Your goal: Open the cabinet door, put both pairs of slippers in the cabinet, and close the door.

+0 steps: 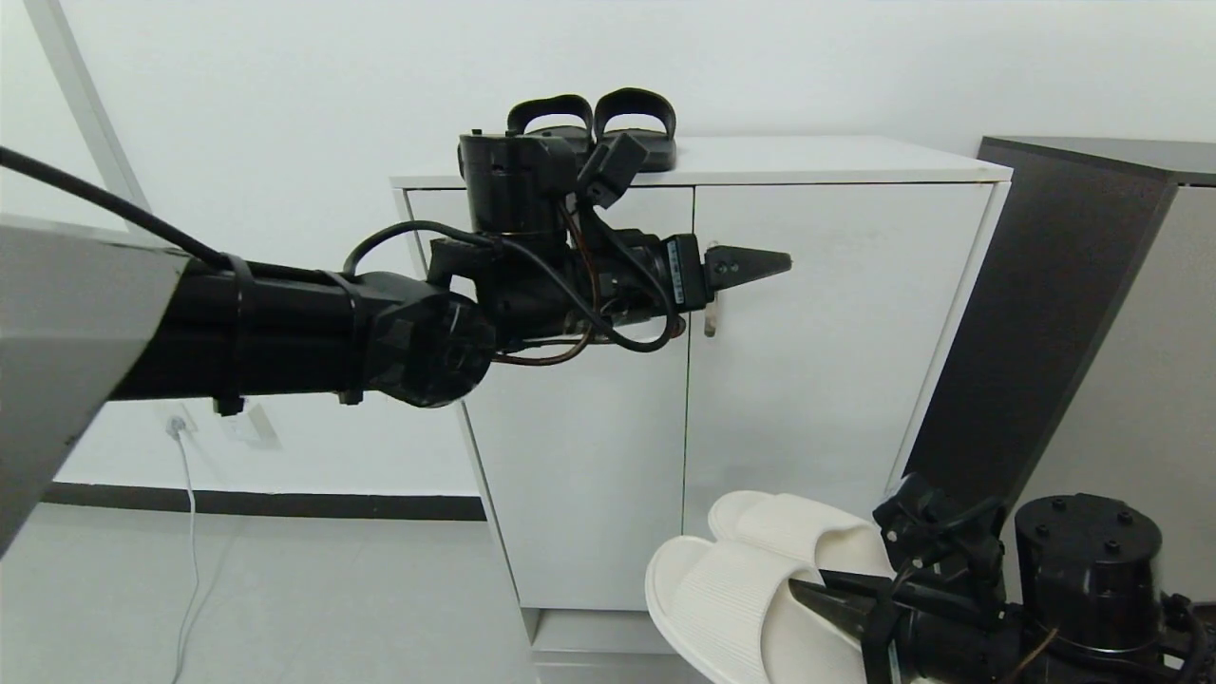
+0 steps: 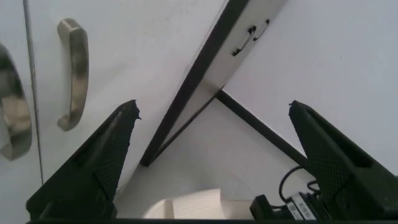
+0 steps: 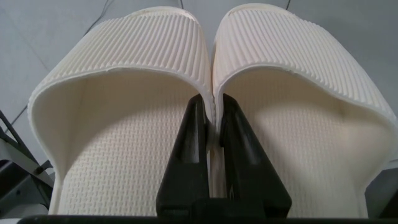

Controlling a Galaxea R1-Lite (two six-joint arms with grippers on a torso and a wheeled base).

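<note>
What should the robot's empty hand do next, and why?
Probably ease the open left gripper over to the nearby door handle and close on it. Both cabinet doors are shut, and the right gripper holds the white slippers, which have nowhere to go until a door opens.

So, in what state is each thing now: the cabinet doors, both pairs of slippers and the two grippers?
cabinet doors: both closed.
black slippers: side by side on the cabinet top, not held.
white slippers: held together in the air, low in front of the doors.
left gripper: open, empty, near the door handles.
right gripper: shut, pinching the white slippers' inner walls together.
</note>
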